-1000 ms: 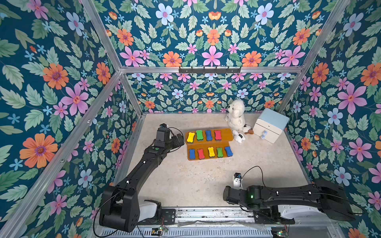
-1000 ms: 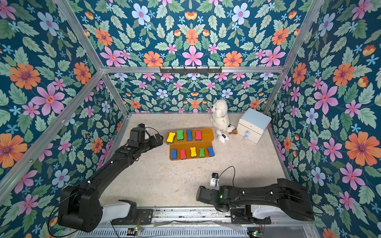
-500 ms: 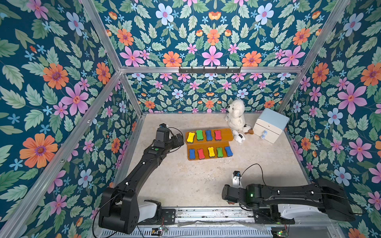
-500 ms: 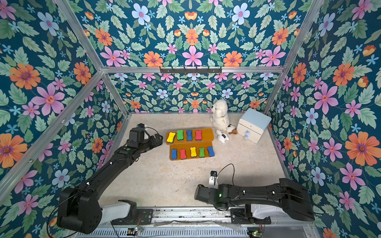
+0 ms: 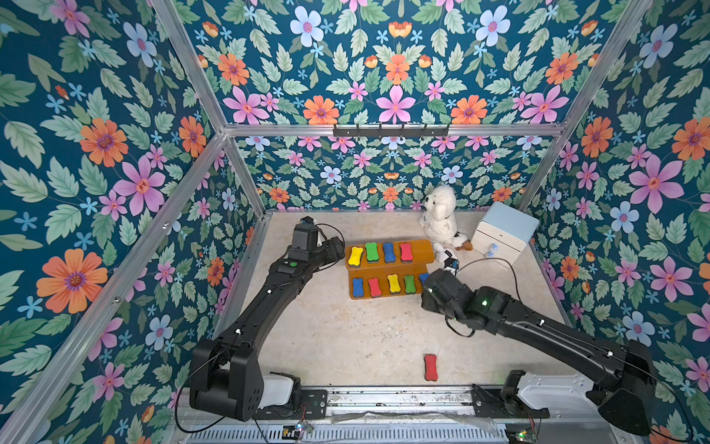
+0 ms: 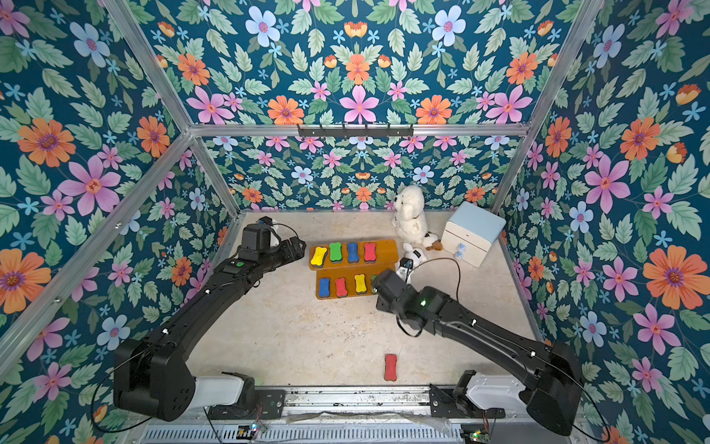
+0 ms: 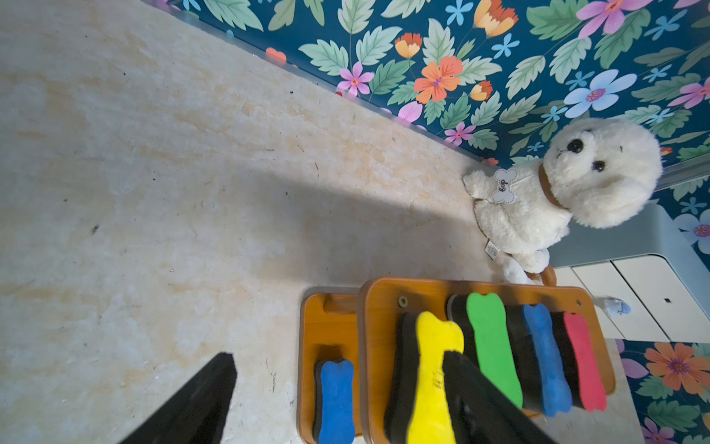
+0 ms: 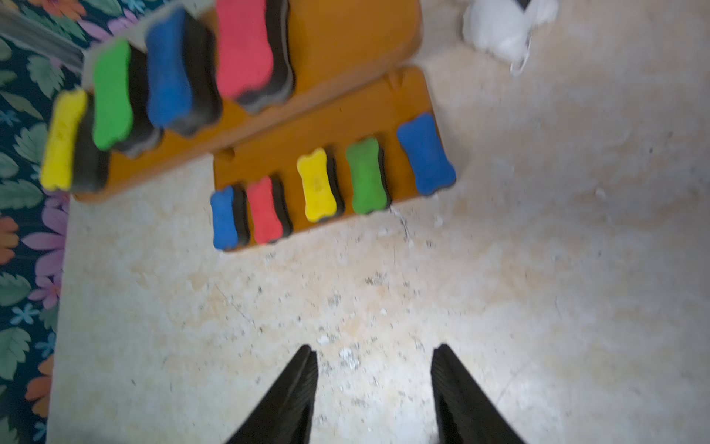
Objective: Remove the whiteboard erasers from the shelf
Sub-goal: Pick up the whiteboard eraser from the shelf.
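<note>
1. Left gripper [image 5: 339,250] hovers, in both top views, just beside the left end of the shelf [image 5: 420,251], near the yellow eraser [image 5: 355,256] on the upper tier. We count nine whiteboard erasers [image 5: 389,252] on the shelf: four above, five below. The right arm [image 5: 499,311] reaches over the lower tier's right end. A red eraser [image 5: 430,367] lies well apart on the bench [image 5: 345,338], near its front edge.
2. From the left wrist, we see that gripper released and empty, jaws wide. One finger [image 7: 472,392] crosses the yellow eraser and the other hangs over bare bench. A white plush dog [image 7: 557,192] sits behind the shelf.
3. From the right wrist, blurred, we see the right gripper [image 8: 370,350] released and empty above bare bench, the shelf ahead of it.
</note>
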{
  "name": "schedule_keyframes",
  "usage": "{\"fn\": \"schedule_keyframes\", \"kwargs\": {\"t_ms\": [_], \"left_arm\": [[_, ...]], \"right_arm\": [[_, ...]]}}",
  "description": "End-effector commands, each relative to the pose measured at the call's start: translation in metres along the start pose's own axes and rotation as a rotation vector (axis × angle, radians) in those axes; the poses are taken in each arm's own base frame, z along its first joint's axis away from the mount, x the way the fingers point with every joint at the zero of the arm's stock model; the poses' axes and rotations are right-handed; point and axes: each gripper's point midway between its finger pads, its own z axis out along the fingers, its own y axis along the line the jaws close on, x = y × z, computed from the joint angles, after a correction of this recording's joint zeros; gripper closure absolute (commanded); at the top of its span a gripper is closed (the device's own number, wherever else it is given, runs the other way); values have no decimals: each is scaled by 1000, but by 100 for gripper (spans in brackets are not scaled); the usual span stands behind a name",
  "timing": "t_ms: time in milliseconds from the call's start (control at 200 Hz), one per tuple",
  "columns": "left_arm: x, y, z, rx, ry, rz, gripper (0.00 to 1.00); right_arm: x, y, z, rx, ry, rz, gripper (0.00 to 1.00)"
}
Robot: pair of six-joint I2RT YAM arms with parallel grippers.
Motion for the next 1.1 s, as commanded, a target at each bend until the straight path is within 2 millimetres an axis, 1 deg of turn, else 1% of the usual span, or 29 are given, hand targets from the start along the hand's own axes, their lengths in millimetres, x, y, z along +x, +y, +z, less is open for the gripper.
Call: {"fn": "schedule_keyframes", "kwargs": {"t_ms": [0, 80, 120, 230, 265, 275, 300, 375, 490, 560, 800, 890, 1095], "left_arm": [[-5, 4, 1, -33, -10, 29, 15], [-7, 5, 4, -45, -7, 38, 17], [-7, 5, 5, -51, -2, 43, 18], [-7, 9, 7, -72, -2, 47, 18], [-6, 11, 7, -81, -2, 49, 18], [-7, 12, 7, -82, -4, 50, 18], [-6, 13, 7, -88, -2, 53, 18], [-3, 16, 9, -102, 4, 60, 18], [-2, 20, 10, -121, 8, 63, 16], [-1, 22, 11, -129, 8, 64, 15], [0, 26, 13, -151, 11, 76, 13], [2, 28, 13, -157, 16, 77, 12], [2, 31, 13, -168, 16, 81, 11]], "right_arm": [[-36, 22, 4, -63, -13, -139, 48], [-65, 33, 14, -50, -26, -174, 48], [-76, 38, 20, -43, -23, -191, 47], [-99, 49, 41, -15, -14, -224, 47], [-107, 54, 41, -22, -27, -230, 46], [-104, 55, 50, -11, -12, -237, 46], [-106, 58, 57, -10, -11, -244, 46], [-113, 63, 67, -5, -13, -257, 44], [-119, 62, 82, 32, -9, -267, 40], [-119, 62, 90, 40, -2, -270, 39], [-116, 62, 109, 51, 26, -272, 38], [-115, 63, 112, 47, 31, -272, 38], [-108, 59, 120, 62, 56, -267, 40]]}}
